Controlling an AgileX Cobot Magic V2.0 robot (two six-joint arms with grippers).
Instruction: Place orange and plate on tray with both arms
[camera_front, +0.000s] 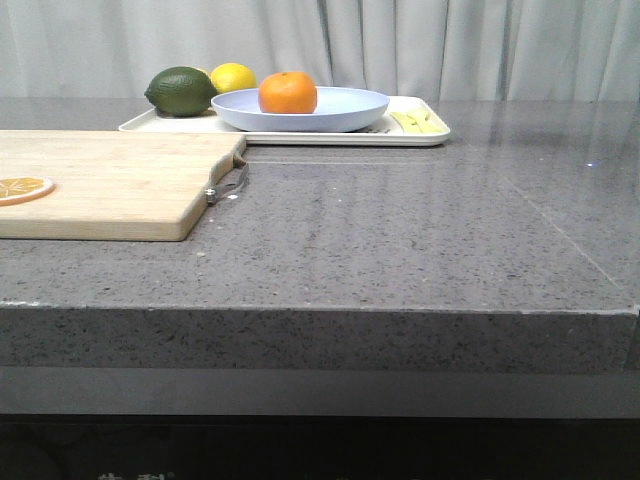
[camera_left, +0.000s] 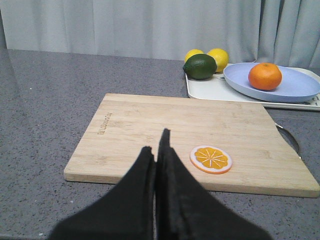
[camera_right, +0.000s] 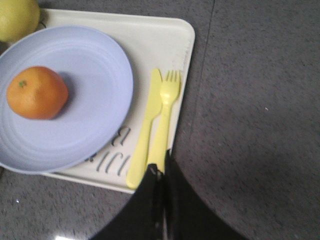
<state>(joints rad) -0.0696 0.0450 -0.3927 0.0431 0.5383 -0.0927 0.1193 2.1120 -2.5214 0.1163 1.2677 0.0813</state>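
The orange (camera_front: 288, 92) lies in the pale blue plate (camera_front: 345, 112), which rests on the cream-white tray (camera_front: 420, 136) at the back of the counter. They also show in the left wrist view: orange (camera_left: 265, 76), plate (camera_left: 295, 87), tray (camera_left: 210, 90); and in the right wrist view: orange (camera_right: 37, 92), plate (camera_right: 95, 100), tray (camera_right: 165, 40). My left gripper (camera_left: 156, 145) is shut and empty, held over the near edge of the cutting board. My right gripper (camera_right: 161, 167) is shut and empty, above the tray's corner by the cutlery. Neither arm shows in the front view.
A wooden cutting board (camera_front: 110, 180) with a metal handle (camera_front: 228, 185) lies at the left, carrying a dried orange slice (camera_left: 211, 159). A green avocado (camera_front: 181, 91) and yellow lemons (camera_front: 233, 77) sit on the tray's left end. A yellow knife (camera_right: 145, 135) and fork (camera_right: 165, 120) lie on the tray.
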